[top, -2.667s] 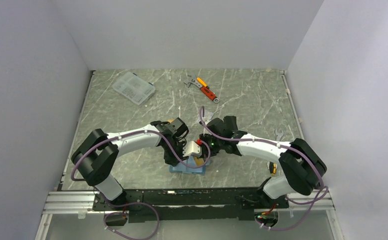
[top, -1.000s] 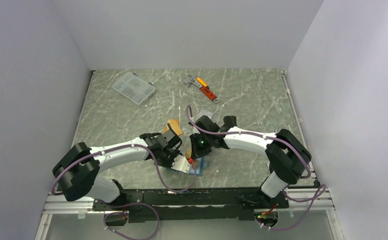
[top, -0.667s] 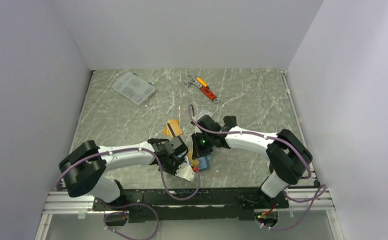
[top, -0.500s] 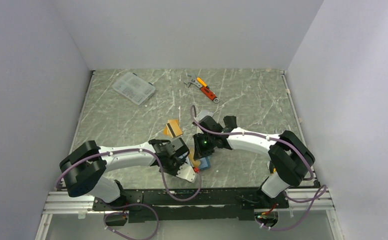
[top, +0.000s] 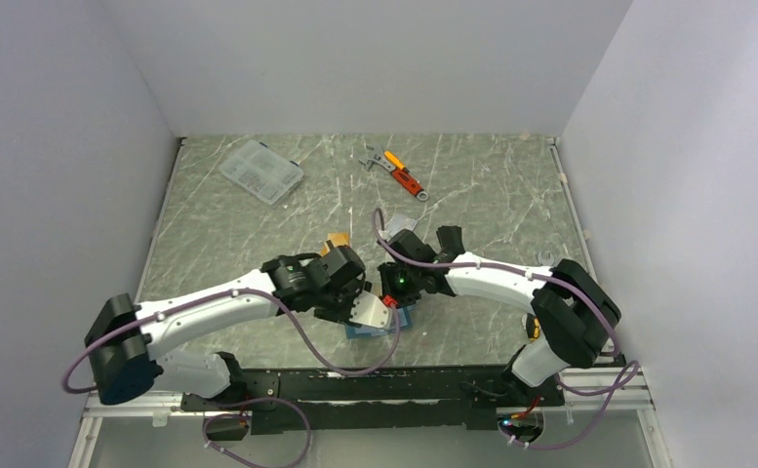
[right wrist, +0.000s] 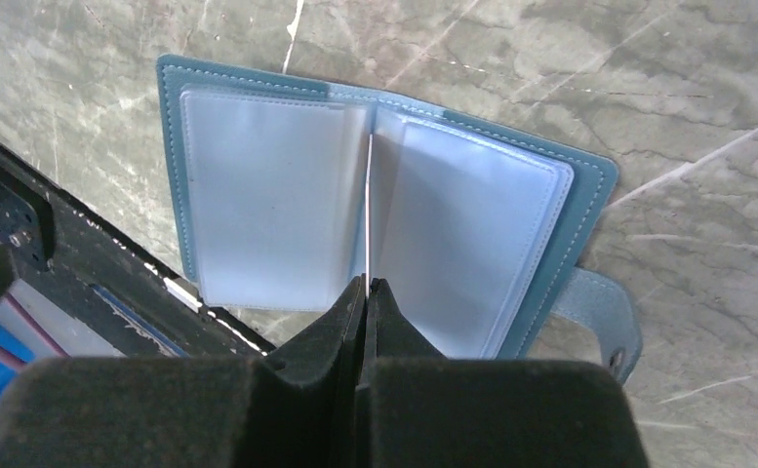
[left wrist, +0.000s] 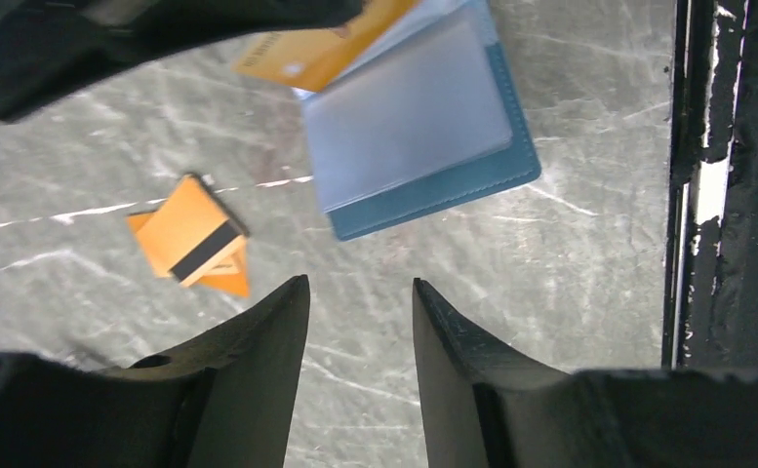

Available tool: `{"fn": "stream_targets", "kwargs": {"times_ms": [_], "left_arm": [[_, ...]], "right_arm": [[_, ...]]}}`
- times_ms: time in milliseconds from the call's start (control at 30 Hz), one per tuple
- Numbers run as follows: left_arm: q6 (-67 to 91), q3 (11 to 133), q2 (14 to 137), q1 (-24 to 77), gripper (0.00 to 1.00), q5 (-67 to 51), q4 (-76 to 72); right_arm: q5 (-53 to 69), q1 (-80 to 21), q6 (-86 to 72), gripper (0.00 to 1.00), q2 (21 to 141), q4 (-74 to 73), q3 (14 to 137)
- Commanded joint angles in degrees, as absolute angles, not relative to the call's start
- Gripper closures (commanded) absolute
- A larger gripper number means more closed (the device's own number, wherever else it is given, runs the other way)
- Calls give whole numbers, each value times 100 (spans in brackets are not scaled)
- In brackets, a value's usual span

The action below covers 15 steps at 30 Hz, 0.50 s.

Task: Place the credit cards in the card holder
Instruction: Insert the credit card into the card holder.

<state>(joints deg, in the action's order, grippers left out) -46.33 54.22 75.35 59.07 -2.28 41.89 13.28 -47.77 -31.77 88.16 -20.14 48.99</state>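
The card holder (right wrist: 258, 214) lies open and flat on the counter (top: 472, 195), close to the near edge by the black rail. It is teal on the outside. Inside it has see-through pockets. Its little strap with a snap sticks out on one side.

The right end effector (right wrist: 366, 283) is shut tight on one orange card (left wrist: 316, 49). From the right wrist view the card shows only as a thin pale line. It stands on its edge over the fold in the middle of the card holder. It is too hard to tell if the card touches the pockets.

The left end effector (left wrist: 360, 288) hangs just beside the card holder. Its two fingers are apart and nothing is between them.

A small pile of orange cards (left wrist: 189, 239) lies on the counter, a little way from the card holder. The top one has a dark stripe.

Far back on the counter there is a clear plastic box (top: 261, 171) and an orange tool (top: 404, 175).
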Motion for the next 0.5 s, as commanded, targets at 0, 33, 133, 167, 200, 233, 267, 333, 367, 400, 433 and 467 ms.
{"fn": "stream_targets", "kwargs": {"times_ms": [0,33,133,167,200,233,267,333,367,400,433,467], "left_arm": [[-4527,5713,7006,5956,53,-18,4584],[-4566,5727,6932,5995,54,-18,4640],[-4617,5837,6831,6172,60,281,4828],[-4652,5926,6784,6266,61,462,4920],[-4702,6013,6702,6377,61,761,4955],[-4831,6101,6585,6474,59,1070,4916],[-4970,6172,6444,6587,57,1349,4899],[-5249,6322,6156,6663,10,1698,4879],[-5274,6426,6096,6670,2,1893,4917],[-5161,6492,6084,6671,1,2191,4890],[-5050,6516,6094,6652,1,2578,4821],[-5006,6545,6175,6645,1,2603,4886]], "right_arm": [[939,-5010,-3285,100,8709,-2117,5207],[884,-5050,-3293,100,8710,-2133,5250],[789,-5146,-3313,100,8705,-2153,5335],[750,-5171,-3307,100,8715,-2175,5374],[721,-5188,-3305,100,8714,-2179,5374],[705,-5208,-3304,100,8703,-2161,5364],[692,-5224,-3297,100,8697,-2154,5359],[626,-5245,-3268,100,8699,-2193,5376],[610,-5254,-3243,100,8688,-2211,5386],[608,-5263,-3227,100,8684,-2208,5390],[611,-5272,-3218,100,8680,-2192,5384],[622,-5283,-3217,100,8678,-2156,5379]]}}
